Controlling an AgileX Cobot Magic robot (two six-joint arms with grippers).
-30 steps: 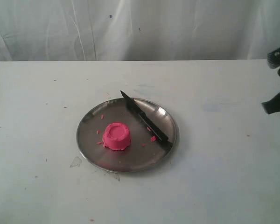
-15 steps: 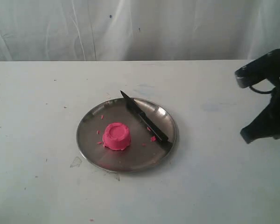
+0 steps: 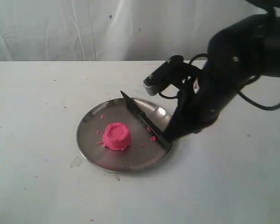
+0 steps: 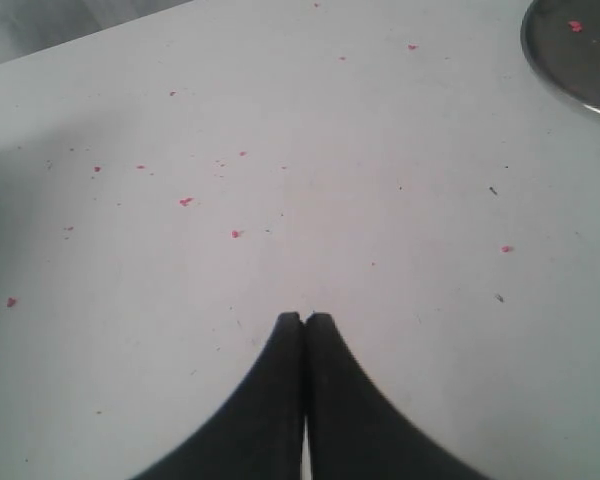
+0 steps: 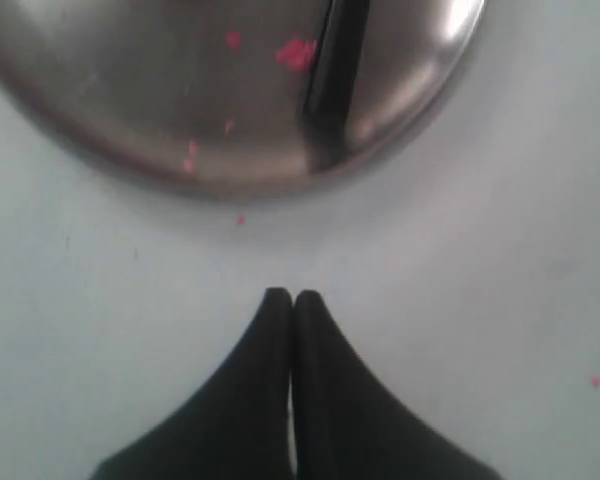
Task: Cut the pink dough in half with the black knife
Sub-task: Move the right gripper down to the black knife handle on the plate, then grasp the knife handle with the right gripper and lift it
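The pink dough (image 3: 116,136) is a squat whole lump with a dented top, left of centre on the round steel plate (image 3: 126,161). The black knife (image 3: 141,116) lies across the plate's right side, its tip over the far rim and its handle (image 5: 335,80) at the near-right rim. My right gripper (image 3: 170,136) hangs shut and empty just outside that rim, close to the handle's end; its tips (image 5: 291,296) show over bare table. My left gripper (image 4: 305,317) is shut over the table, off the plate (image 4: 565,85), and does not show in the exterior view.
Tiny pink crumbs (image 3: 153,138) lie on the plate, and more (image 4: 186,201) are scattered on the white table. A clear scrap (image 3: 75,162) sits by the plate's near-left rim. A white curtain (image 3: 130,28) closes the back. My right arm (image 3: 233,65) spans the right side.
My right arm has swept in from the right edge, leftward and down to the plate's right rim beside the knife handle. Dough and knife have not moved.
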